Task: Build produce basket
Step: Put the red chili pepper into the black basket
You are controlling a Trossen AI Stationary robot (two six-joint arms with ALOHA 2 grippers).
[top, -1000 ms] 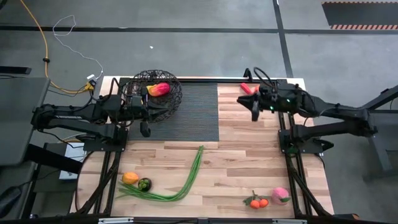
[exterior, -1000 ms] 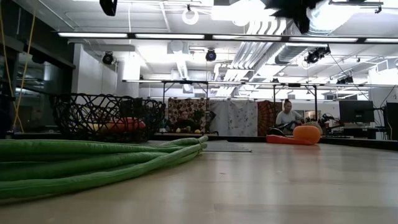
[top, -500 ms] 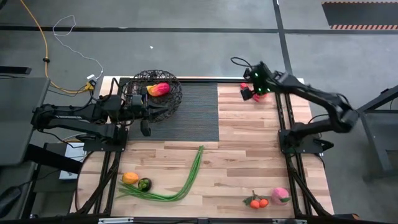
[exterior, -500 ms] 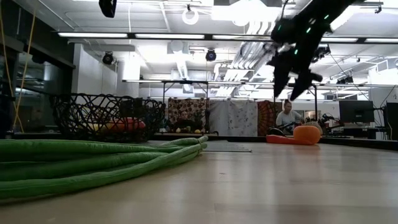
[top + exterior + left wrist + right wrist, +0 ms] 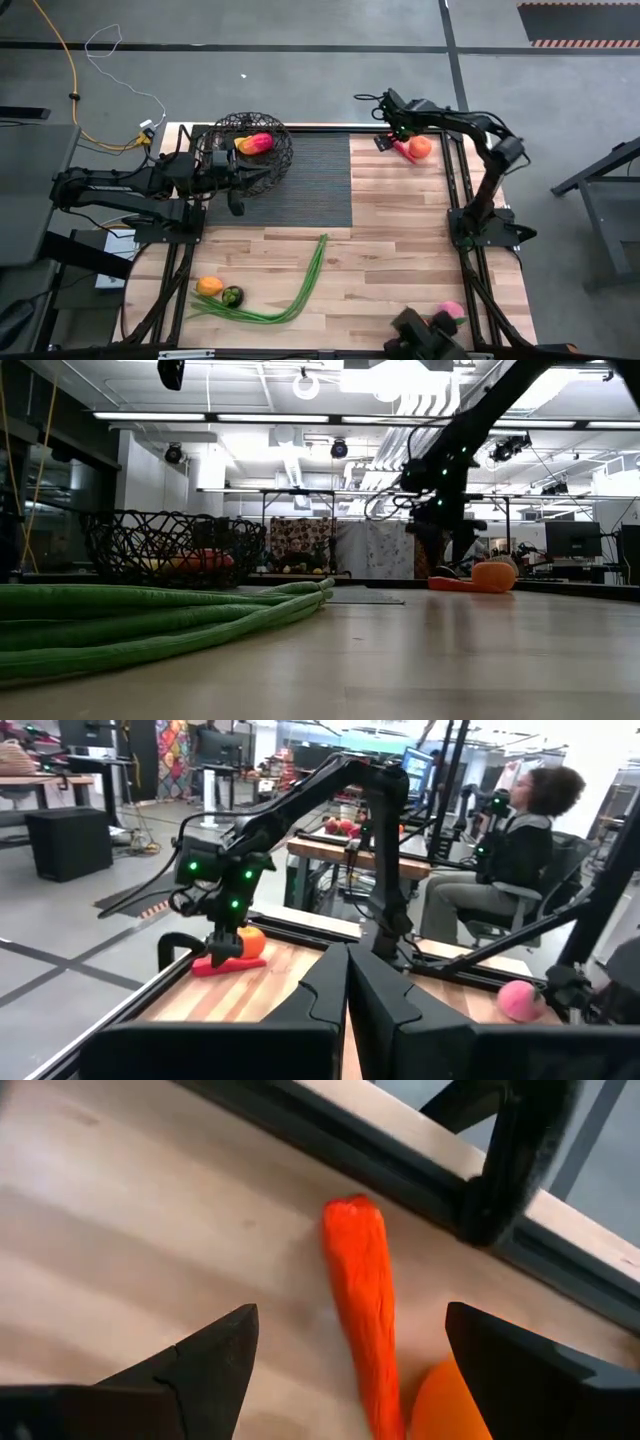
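Right gripper [image 5: 392, 137] hung with jaws spread wide and empty directly over the red pepper [image 5: 362, 1312], whose long axis ran between the two fingers, roughly across the closing line. An orange [image 5: 421, 147] lay touching the pepper's far end, close enough to crowd a grasp. Just beyond stood the table's edge rail [image 5: 400, 1175]. Well away sat the basket [image 5: 252, 148], already holding a red-yellow fruit [image 5: 256, 143], with the clenched left gripper [image 5: 235, 207] waiting beside it.
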